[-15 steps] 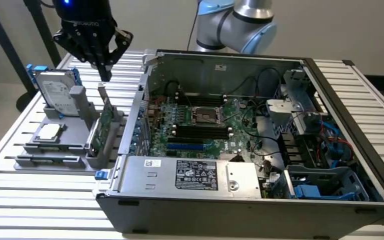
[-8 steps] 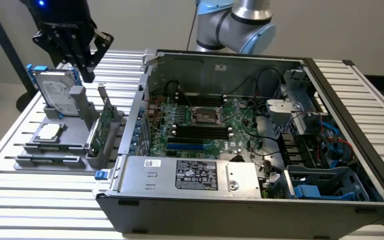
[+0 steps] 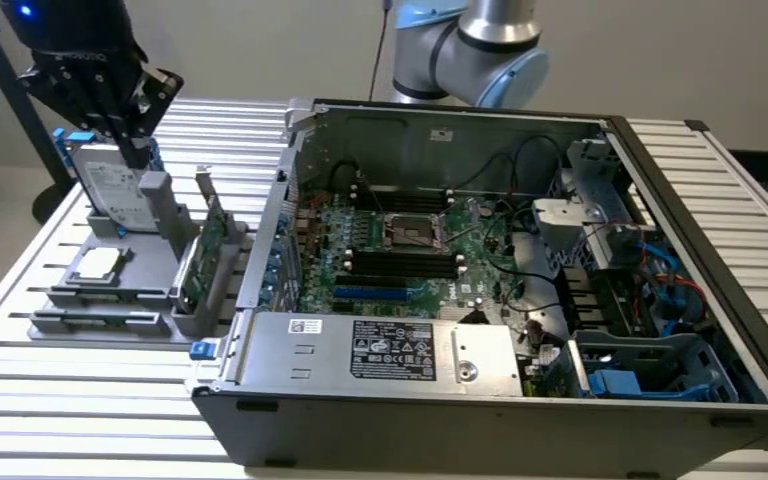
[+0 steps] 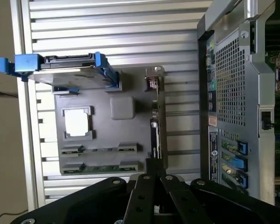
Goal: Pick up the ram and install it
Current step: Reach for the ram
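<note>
My black gripper (image 3: 135,152) hangs shut at the exterior view's upper left, with nothing between its fingers (image 4: 149,169). It is just above a silver hard drive with blue rails (image 3: 107,185) that stands in a grey holder (image 3: 144,262). The ram (image 4: 99,167) is a thin green stick set edge-up in the holder's slot rows. In the exterior view the ram (image 3: 99,318) sits at the holder's near end, well away from the gripper. The open computer case (image 3: 491,400) shows the motherboard's black slots (image 3: 398,266).
The holder also carries a square processor (image 3: 97,264) and an upright green expansion card (image 3: 204,262) with a metal bracket. It rests on a ribbed metal table (image 3: 77,400). The case's perforated back wall (image 4: 231,93) stands close beside the holder. Cables and drive bays (image 3: 651,300) crowd the case's right side.
</note>
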Controlling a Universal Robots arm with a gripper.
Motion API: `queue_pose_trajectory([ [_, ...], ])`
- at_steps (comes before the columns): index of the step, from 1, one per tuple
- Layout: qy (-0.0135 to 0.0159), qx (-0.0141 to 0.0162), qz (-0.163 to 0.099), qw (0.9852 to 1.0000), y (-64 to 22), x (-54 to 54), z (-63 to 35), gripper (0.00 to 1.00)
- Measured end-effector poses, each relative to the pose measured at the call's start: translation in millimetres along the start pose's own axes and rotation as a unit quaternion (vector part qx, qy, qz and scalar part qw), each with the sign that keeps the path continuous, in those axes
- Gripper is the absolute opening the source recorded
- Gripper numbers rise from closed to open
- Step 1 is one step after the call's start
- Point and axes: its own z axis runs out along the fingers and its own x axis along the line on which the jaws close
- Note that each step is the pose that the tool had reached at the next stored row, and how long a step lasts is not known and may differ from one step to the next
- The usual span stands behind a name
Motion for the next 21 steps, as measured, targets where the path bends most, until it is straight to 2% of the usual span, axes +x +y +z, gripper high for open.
queue_pose_trajectory([
  [10, 0.0068, 0.001, 0.0, 1.0, -5.8, 44.9, 5.2, 0.11],
  [21, 0.0087, 0.0028, 0.0, 1.0, -11.6, 92.5, 11.0, 0.11],
])
